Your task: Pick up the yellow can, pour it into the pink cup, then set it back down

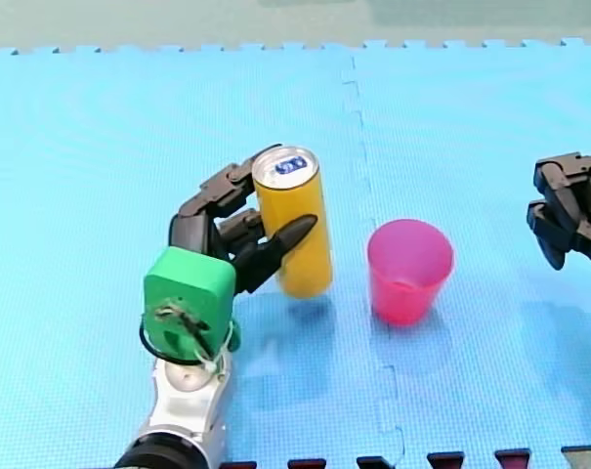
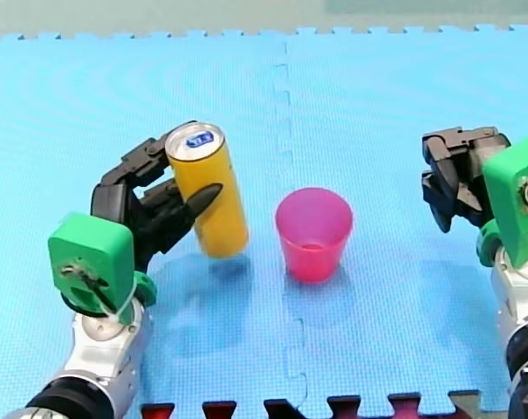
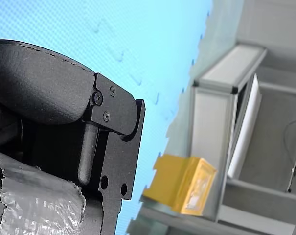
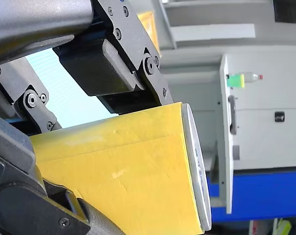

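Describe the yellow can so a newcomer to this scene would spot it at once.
On the blue foam mat, look left of the pink cup, away from the empty right hand at the right edge. The yellow can is tilted, gripped by the left hand, silver top up. It is tall, slim and yellow; the cup is short, pink and open.

1. The left hand and the right hand are matt black, built of blocky, jointed finger segments.
2. Behind each hand sits a bright green rounded box: the left wrist housing and the right wrist housing. Each has thin wires on its face.
3. A black cable rings the base of the left housing.
4. The forearms are silver-grey.
5. The second wrist view shows small black screws at the finger links.
6. The first wrist view shows crinkled grey tape on black casing.
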